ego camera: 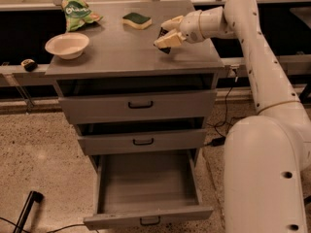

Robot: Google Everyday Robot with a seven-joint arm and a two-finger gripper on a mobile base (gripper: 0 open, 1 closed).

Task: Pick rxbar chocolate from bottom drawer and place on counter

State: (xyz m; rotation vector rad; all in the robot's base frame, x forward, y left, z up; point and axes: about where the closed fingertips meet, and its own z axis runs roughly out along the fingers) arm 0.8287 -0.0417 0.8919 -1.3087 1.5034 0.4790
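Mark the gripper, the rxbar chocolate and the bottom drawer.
gripper [161, 36]: camera view, between its fingertips, low over the right side of the counter [121, 52].
rxbar chocolate [163, 33]: camera view, the dark strip showing in the grip.
bottom drawer [146, 183]: camera view, bare floor of the pulled-out drawer.

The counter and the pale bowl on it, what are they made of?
The counter looks like grey metal, smooth, with a soft sheen under the light. The bowl looks like matte paper pulp or foam; thin rim, no gloss, so I can't be sure. The gripper, just above the counter's right side, holds the dark rxbar chocolate.
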